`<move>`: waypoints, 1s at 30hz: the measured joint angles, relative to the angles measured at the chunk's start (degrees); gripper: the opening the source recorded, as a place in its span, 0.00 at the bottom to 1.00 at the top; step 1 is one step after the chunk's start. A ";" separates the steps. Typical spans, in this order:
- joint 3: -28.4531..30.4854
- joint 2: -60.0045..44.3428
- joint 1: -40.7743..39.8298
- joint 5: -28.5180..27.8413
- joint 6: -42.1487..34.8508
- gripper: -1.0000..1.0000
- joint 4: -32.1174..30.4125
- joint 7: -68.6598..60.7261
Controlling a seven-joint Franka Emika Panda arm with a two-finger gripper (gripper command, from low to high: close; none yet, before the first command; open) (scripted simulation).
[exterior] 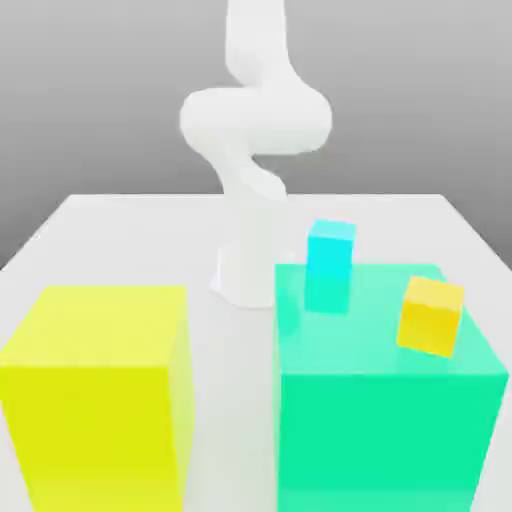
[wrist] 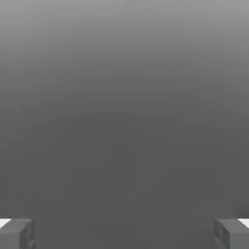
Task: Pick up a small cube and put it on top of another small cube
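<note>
Plain grey backdrop behind a white tabletop (exterior: 120,230), pale and bare towards its far edge.

In the hand view: tool (wrist: 124,234) spread wide, its two grey fingers (wrist: 17,233) standing far apart at opposite corners, nothing pinched between them, only flat grey beyond. Position of the small cube relative to the tool: cannot tell.

Outward from there, in the exterior view: white arm (exterior: 255,120) rising from its base (exterior: 240,280) near the middle of the tabletop, bending into a thick curled elbow, then climbing straight up past the upper edge.

Just beside the base, towards the exterior view's right: a small cyan cube (exterior: 329,265), upright, overlapping the far edge of a big green block (exterior: 380,420); resting on it or standing behind it, cannot tell. Farther to the exterior view's right, a small orange-yellow cube (exterior: 431,316), tilted, seen against the green block's upper face near its right edge.

On the exterior view's left, well apart from the small cubes: a big yellow block (exterior: 95,400), close to the camera, separated from the green block by a strip of bare tabletop.
</note>
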State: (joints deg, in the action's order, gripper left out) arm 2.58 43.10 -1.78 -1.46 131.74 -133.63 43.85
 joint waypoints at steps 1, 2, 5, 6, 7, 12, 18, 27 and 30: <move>1.51 -1.72 -0.96 -0.89 0.26 0.50 -1.24 -1.31; 3.10 -3.58 -1.85 -1.82 0.74 0.50 -2.63 -2.76; 7.62 -8.89 -4.37 -4.07 2.60 0.50 -6.91 -7.39; 9.20 -10.60 -5.16 -4.70 3.26 0.50 -8.35 -9.01; 10.78 -12.32 -5.99 -5.24 3.92 0.50 -9.78 -10.69; 19.48 -21.20 -10.05 -7.20 7.45 0.50 -17.23 -20.04; 24.95 -33.80 -10.00 -6.85 20.67 0.50 -27.94 -33.84; 15.84 -46.77 -8.97 9.90 39.72 0.50 -34.36 -49.31; 4.17 -52.97 -18.56 18.55 44.59 0.50 -33.02 -55.66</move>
State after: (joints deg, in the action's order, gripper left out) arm 6.75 -9.87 -20.33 17.09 176.33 -166.65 -11.81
